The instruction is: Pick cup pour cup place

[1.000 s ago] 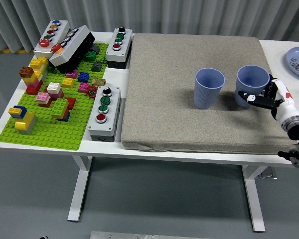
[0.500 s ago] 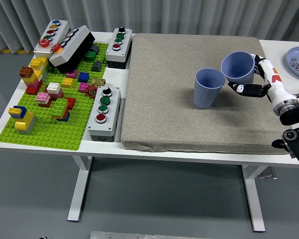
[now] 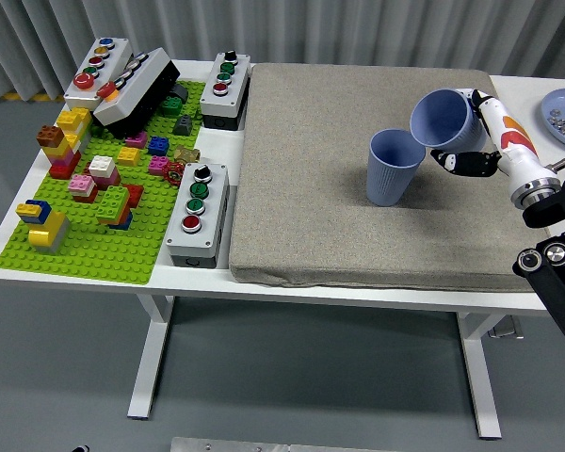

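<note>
Right hand [image 3: 480,141] fingers gripping cup [image 3: 443,118], tilted over left cup [image 3: 394,166]; keep rim above mouth, tip slowly.

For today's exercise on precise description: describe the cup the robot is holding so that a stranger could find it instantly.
Start at the large grey mat covering the table's right half. Near its right side are two blue cups; the held cup is the one lifted and tipped, mouth turned toward its neighbour, gripped by the right hand. The other cup stands upright on the mat.
</note>
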Tool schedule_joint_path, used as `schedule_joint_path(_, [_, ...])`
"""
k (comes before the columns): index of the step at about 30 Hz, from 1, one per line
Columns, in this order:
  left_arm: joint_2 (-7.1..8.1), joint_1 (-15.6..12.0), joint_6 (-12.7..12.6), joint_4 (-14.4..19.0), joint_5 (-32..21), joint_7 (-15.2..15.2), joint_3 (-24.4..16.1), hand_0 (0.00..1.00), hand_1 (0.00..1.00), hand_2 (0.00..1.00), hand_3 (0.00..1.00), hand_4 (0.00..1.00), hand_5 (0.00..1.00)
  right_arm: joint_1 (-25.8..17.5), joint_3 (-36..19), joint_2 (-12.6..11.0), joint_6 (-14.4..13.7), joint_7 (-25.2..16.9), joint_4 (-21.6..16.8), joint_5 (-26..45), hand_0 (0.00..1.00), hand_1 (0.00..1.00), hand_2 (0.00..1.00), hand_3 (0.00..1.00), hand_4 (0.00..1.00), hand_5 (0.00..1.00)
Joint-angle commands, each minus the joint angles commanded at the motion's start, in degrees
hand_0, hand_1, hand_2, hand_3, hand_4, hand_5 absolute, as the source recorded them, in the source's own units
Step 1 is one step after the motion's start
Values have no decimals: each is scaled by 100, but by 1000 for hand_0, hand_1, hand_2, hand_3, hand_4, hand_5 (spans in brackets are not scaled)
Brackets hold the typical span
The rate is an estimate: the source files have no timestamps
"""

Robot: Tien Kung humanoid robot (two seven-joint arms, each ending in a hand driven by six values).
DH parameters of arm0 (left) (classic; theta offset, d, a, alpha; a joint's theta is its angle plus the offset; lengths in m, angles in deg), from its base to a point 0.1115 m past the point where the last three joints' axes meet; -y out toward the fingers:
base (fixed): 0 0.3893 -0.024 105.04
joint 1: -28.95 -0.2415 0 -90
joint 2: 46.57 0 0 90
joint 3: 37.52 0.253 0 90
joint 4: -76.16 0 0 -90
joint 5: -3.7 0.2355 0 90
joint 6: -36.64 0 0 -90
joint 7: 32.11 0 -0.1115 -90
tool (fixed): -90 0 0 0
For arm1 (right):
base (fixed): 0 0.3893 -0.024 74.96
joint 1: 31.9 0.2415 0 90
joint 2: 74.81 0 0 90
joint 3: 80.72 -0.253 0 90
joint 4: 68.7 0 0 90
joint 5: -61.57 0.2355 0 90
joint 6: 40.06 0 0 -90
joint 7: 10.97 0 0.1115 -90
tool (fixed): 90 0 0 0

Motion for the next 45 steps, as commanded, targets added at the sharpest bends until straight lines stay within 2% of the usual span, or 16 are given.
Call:
schedule_joint_path(9, [11, 16, 0, 0, -8, 0, 9, 819, 774, 844, 755, 547, 998, 67, 73, -6, -81, 23, 78, -637, 684, 585, 502, 628, 683, 29])
schedule_joint_path(15, [21, 18, -1, 0, -14, 1, 9, 818, 774, 844, 755, 547, 998, 169, 310, -103, -144, 120, 101, -1052, 683, 585, 501, 625, 684, 30])
schedule_joint_path(29, [30, 32, -4, 0, -12, 2, 0, 818, 776, 844, 755, 548, 998, 485, 837, -312, -253, 180, 184, -1140, 690, 590, 501, 626, 687, 32])
schedule_joint_path(45, [38, 37, -7, 0, -26, 5, 14, 819, 776, 843, 755, 547, 998, 562, 974, -401, -344, 352, 35, -1442, 700, 598, 503, 626, 688, 35])
